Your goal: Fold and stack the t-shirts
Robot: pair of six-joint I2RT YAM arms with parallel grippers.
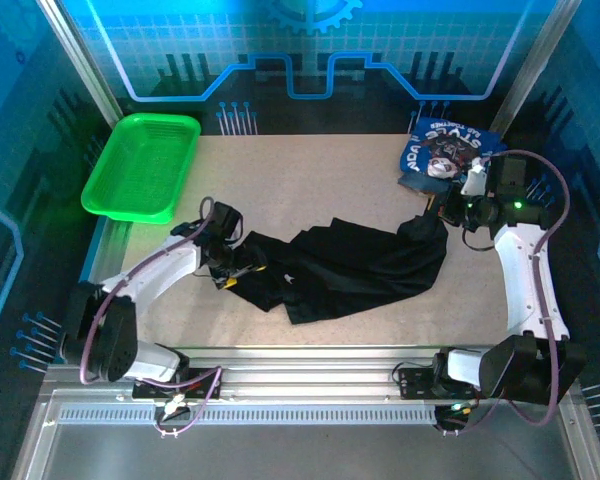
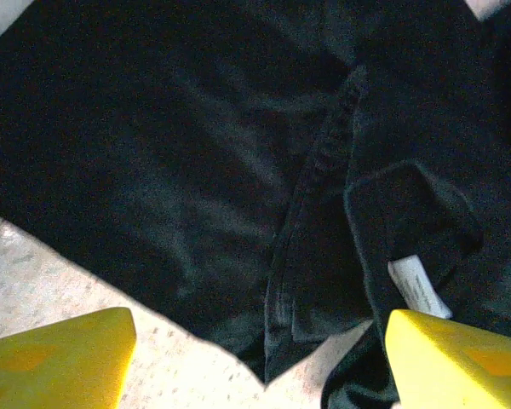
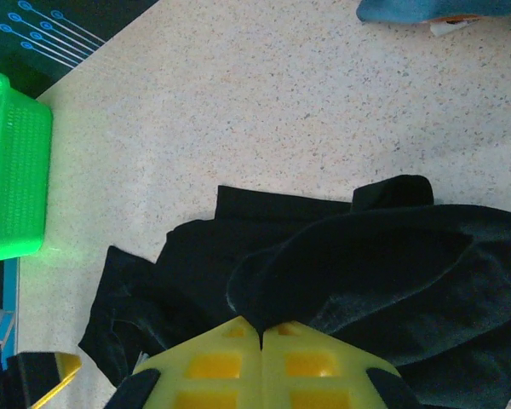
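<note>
The black t-shirt (image 1: 350, 265) lies stretched and bunched across the middle of the table, its hem and white label (image 2: 417, 285) showing in the left wrist view. My left gripper (image 1: 232, 268) hovers open over the shirt's left end (image 2: 238, 196), its yellow fingers (image 2: 60, 358) wide apart with nothing between them. My right gripper (image 3: 261, 334) is shut on the shirt's right end (image 3: 358, 273), lifting a fold of it (image 1: 427, 232). The folded blue t-shirts (image 1: 442, 152), the top one with white lettering and a dark print, sit at the back right.
A green plastic basket (image 1: 142, 166) stands at the back left of the table, also seen at the left edge of the right wrist view as the basket (image 3: 13, 170). Bare speckled tabletop (image 1: 310, 180) lies between the basket and the blue stack.
</note>
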